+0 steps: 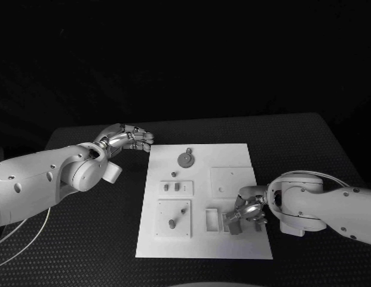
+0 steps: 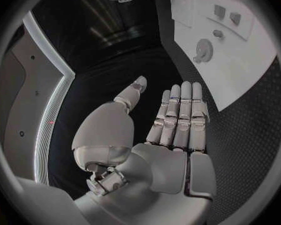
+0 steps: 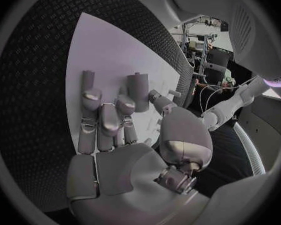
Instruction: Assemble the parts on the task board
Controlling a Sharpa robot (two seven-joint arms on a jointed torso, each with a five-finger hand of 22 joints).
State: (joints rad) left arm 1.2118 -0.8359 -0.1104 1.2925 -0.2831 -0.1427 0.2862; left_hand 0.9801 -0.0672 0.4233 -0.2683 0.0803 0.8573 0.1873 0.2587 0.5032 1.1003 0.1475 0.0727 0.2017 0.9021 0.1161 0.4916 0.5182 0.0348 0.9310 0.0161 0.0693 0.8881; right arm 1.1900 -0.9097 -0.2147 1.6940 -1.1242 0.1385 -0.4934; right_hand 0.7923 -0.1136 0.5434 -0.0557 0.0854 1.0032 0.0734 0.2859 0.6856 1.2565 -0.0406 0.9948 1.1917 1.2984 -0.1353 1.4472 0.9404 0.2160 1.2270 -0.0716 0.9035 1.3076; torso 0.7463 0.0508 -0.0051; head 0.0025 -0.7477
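**Right hand low on the board's near corner, left hand idle beside the far corner**

The right hand [image 1: 245, 213] sits low over the near right part of the task board [image 1: 233, 156]. Its fingers [image 3: 103, 117] are bent down toward the white surface, and the wrist view shows them curled close together with the thumb alongside; whether anything is pinched between them I cannot tell. In the head view the fingertips lie just beside a small rectangular frame [image 1: 212, 219] raised on the board.

The left hand [image 1: 126, 139] rests over the black desk [image 1: 323, 149], just off the board's far left corner. Its fingers [image 2: 181, 115] lie straight and side by side, thumb set apart, grasping nothing.

The board lies flat in the middle of the desk, its long side running away from the robot. On it, near the far edge, sits a round grey part [image 1: 185, 159] with a small stem. Below that come a small peg [image 1: 174, 174], a pair of small parts [image 1: 175, 188] in a raised plate, and a larger square plate [image 1: 174, 218] with grey pieces on it. A plain square recess [image 1: 231, 179] lies on the right side.
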